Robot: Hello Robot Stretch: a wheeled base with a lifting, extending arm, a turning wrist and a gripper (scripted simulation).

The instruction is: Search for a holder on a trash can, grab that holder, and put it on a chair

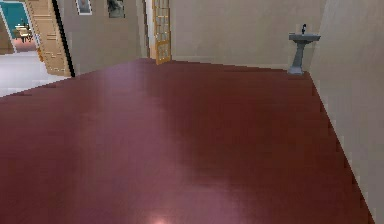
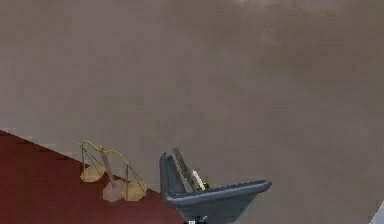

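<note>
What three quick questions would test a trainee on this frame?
1. True or false: the sink stands toward the forward view's far right corner.
2. The floor is: A green, B dark red, C white.
3. Fill in: in the arm side view, the tan wire things sit to the ____ of the blue-grey bin.

Key: 1 true; 2 B; 3 left.
</note>
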